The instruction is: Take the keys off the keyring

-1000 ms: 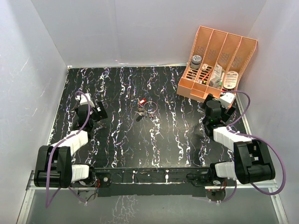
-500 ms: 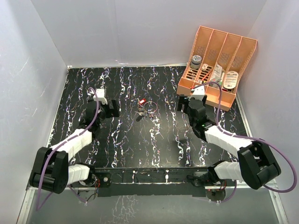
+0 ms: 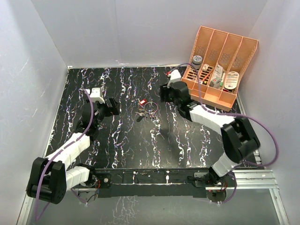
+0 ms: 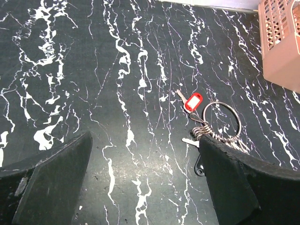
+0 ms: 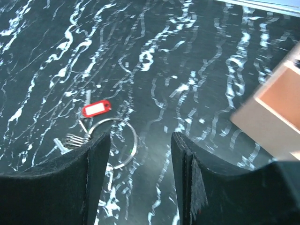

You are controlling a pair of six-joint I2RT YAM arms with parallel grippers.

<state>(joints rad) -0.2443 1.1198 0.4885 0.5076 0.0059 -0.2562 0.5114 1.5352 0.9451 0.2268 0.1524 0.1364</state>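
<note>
- I see the table [image 3: 122,140] as a black slab streaked with white marble veins, running back to plain white walls [image 3: 117,28] on three sides.
- An orange slotted organizer [image 3: 218,61] leans at the far right corner, with small items in its front pockets. I cannot read what they are.
- The keyring [image 3: 150,107] lies flat near the middle of the table, towards the back. The keys [image 3: 139,115] are bunched at its near-left edge, and the red-headed key [image 3: 143,101] lies just to its far left.
- The left gripper [image 3: 112,107] is raised to the left of the bunch, apart from it. On its wrist camera the fingers [image 4: 56,183] are spread wide with only bare marble between them, and the keyring [image 4: 221,119] shows just beyond the right finger.
- The right gripper [image 3: 164,93] hangs just right of the ring, between it and the organizer. Its jaws are parted and hold nothing, and on its wrist view the keyring [image 5: 123,140] sits partly behind the left finger.
- Purple cables [image 3: 86,117] loop along both arms.
</note>
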